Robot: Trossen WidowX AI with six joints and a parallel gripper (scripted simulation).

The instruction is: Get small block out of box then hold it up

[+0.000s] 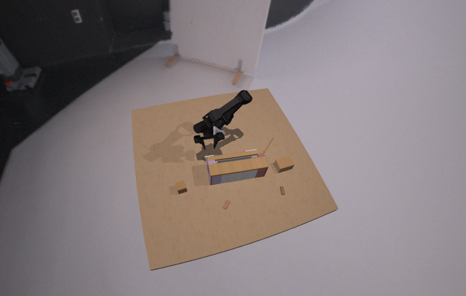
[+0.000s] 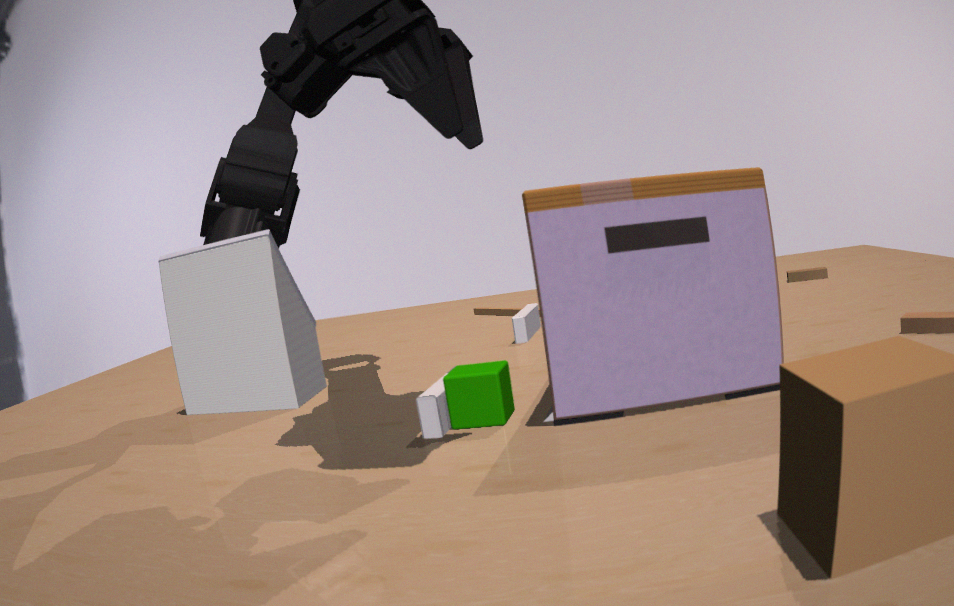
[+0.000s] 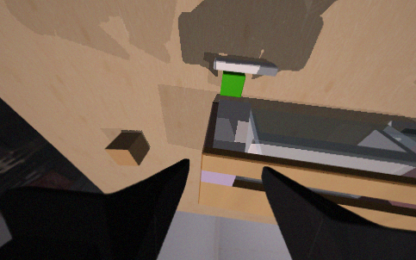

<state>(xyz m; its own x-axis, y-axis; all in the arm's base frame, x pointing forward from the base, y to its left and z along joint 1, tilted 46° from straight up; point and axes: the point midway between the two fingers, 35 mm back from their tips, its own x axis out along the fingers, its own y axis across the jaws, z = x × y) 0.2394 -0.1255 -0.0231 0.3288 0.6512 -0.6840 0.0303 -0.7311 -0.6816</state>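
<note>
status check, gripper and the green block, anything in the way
Gripper open, empty, high above the table. Green block out of the box, on the table beside its end wall. Small white piece touching the block's far side, could crowd the grasp.

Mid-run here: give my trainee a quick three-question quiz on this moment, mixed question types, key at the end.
1. True or false: the green block is still on the shelf inside the box.
2. What touches the green block on the side away from the box? A) tan cube B) small white piece C) the jaws
3. Fill in: the gripper is ____ and holds nothing.

Key: 1 false, it lies on the table beside the box; 2 B, the small white piece; 3 open, high above the table.
</note>
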